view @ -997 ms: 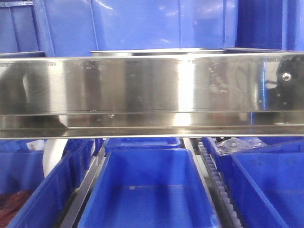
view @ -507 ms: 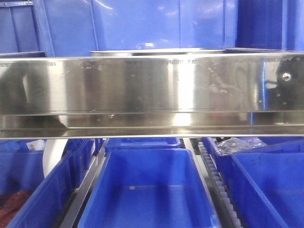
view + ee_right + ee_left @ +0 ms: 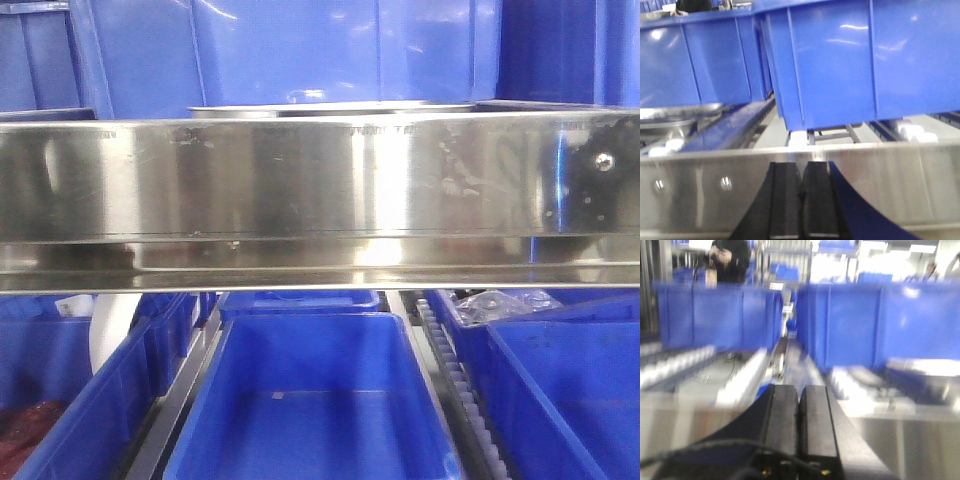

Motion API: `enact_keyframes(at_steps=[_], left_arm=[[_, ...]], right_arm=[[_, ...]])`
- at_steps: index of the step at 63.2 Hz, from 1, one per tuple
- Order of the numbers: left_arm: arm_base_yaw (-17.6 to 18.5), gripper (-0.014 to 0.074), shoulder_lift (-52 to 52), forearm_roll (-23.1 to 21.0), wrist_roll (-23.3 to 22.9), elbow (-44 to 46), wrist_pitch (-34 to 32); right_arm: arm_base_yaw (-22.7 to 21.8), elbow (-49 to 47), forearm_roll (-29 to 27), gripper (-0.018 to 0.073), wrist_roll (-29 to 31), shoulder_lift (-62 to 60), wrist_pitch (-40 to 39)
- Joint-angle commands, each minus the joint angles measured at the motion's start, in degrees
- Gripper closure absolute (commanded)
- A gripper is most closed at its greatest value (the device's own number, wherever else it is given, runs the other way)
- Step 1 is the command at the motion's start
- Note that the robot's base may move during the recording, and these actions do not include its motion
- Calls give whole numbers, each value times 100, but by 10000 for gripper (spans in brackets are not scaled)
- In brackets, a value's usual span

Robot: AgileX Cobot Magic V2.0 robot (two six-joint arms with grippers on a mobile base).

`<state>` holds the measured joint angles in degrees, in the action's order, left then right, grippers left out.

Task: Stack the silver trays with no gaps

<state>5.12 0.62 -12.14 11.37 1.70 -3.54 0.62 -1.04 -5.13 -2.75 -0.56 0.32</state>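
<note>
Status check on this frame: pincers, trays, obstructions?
Left pincer shut, empty. Right pincer shut, empty. One silver tray visible beyond shelf rail, untouched. Rail lies between right pincer and tray.

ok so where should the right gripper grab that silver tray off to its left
Probably its thin rolled rim near the rounded corner, pinched from above: the silver tray lies flat and shallow, and the steel rail blocks a straight-on approach. The right gripper, now shut, would need to open first.
</note>
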Motion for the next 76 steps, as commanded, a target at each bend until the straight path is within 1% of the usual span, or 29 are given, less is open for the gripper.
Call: enact_keyframes(at_steps=[1, 3, 4, 7, 11, 12, 15, 19, 24, 28, 31, 33, 38, 42, 45, 54, 58, 61, 64, 66, 71, 74, 76], left_arm=[[23, 644, -77, 89, -37, 936, 86], [23, 643, -165, 217, -37, 1254, 470], [23, 640, -240, 309, -37, 1497, 754], [35, 627, -455, 448, -37, 2071, 1290], [35, 588, -792, 535, -37, 2767, 2009], [35, 568, -918, 535, -37, 2979, 2173], [35, 520, -1181, 535, -37, 3356, 2428], [35, 412, -1628, 524, -37, 3841, 2701], [35, 261, -2171, 512, -37, 4159, 2784], [35, 160, -2603, 485, -37, 4297, 2784], [47, 125, -2877, 356, -37, 4385, 2784], [107, 118, -3020, 267, -37, 4445, 2819], [395, 120, -3430, 52, 36, 4707, 3069], [775, 121, -3854, -173, 414, 5031, 3426], [1120, 122, -4200, -239, 601, 5310, 3608], [1993, 122, -5136, -239, 686, 6114, 3813], [2309, 122, -5663, -239, 686, 6529, 3919], [2471, 122, -6044, -239, 686, 6847, 4047], [2580, 122, -6435, -239, 645, 7184, 4195], [2614, 122, -6757, -239, 536, 7481, 4304], [2614, 122, -7420, -188, 51, 8172, 4631], [2614, 122, -7800, 114, -259, 8559, 4892], [2614, 122, -8040, 425, -574, 8834, 5105]], right_arm=[[-10, -844, -17, 509, 11, -63, -32], [-10, -1086, -17, 500, 17, -30, 186], [-10, -1271, -12, 489, 16, 8, 333], [-10, -1697, -12, 451, 16, 107, 613], [-10, -2228, -12, 363, 16, 293, 1007], [-10, -2396, -12, 326, 16, 371, 1123], [-10, -2703, -12, 235, 16, 565, 1364], [-10, -3128, -12, 113, 16, 947, 1619], [-10, -3500, -12, 6, 16, 1444, 1823], [-10, -3736, -12, -40, 16, 1866, 1934], [-10, -3898, -25, -53, 16, 2158, 2003], [2, -3999, -56, -53, 16, 2315, 2035], [183, -4339, -260, -53, 16, 2728, 2047], [419, -4625, -427, -53, 21, 3045, 2096], [676, -4912, -458, -53, 49, 3363, 2193], [1462, -5744, -458, -53, 120, 4387, 2681], [1802, -6185, -458, -53, 120, 4916, 2979], [2001, -6513, -458, -53, 120, 5324, 3257], [2152, -6857, -453, -52, 120, 5743, 3525], [2229, -7165, -453, -52, 120, 6104, 3740], [2263, -7900, -434, -52, 120, 6894, 4404], [2263, -8333, -348, -52, 114, 7317, 4829], [2263, -8653, -235, -52, 68, 7615, 5139]])
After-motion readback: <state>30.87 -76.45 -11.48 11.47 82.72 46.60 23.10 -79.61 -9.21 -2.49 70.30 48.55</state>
